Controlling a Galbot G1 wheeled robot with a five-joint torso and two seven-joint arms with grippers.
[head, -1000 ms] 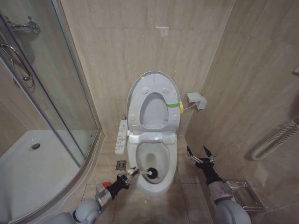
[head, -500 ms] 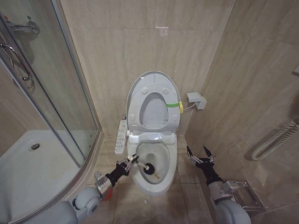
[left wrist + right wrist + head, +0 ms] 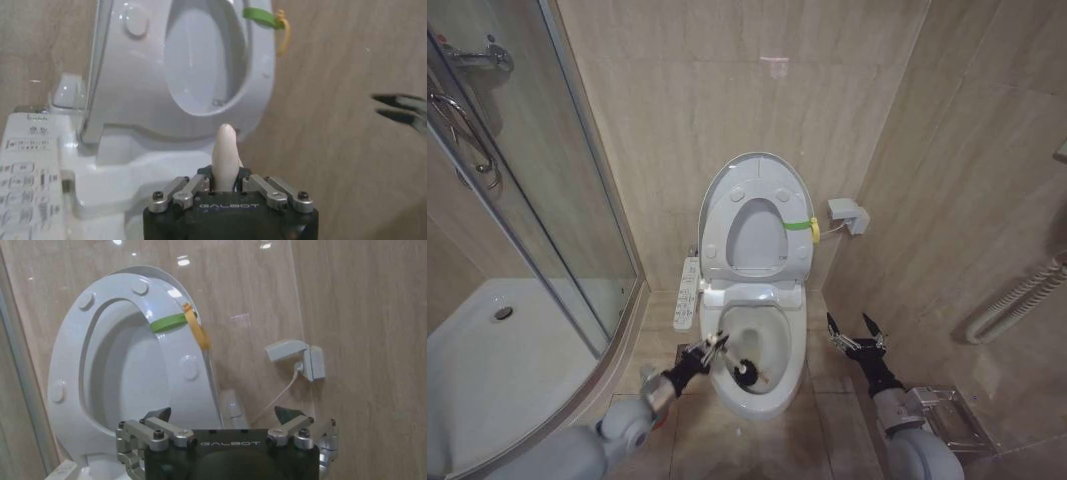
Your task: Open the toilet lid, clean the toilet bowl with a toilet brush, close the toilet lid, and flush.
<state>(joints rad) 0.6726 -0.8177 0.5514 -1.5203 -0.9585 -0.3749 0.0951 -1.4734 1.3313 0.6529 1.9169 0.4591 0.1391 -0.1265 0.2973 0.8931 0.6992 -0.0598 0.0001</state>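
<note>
The toilet lid stands upright against the wall, with the ring seat and its yellow-green band raised in front of it. Below them lies the open toilet bowl. My left gripper hovers over the bowl's left rim, shut on the toilet brush's pale handle. The brush's dark head sits down inside the bowl. In the left wrist view the handle sticks out past my left gripper. My right gripper is open and empty, right of the bowl, and the right wrist view shows this gripper facing the raised seat.
The bidet control strip runs along the bowl's left side. A curved glass shower enclosure with a white tray takes up the left. On the right are a wall box, a corrugated hose and a metal rack.
My left gripper has moved from the bowl's front-left rim back toward the wall and a little inward. The brush head has shifted slightly inside the bowl. The right arm has not moved.
</note>
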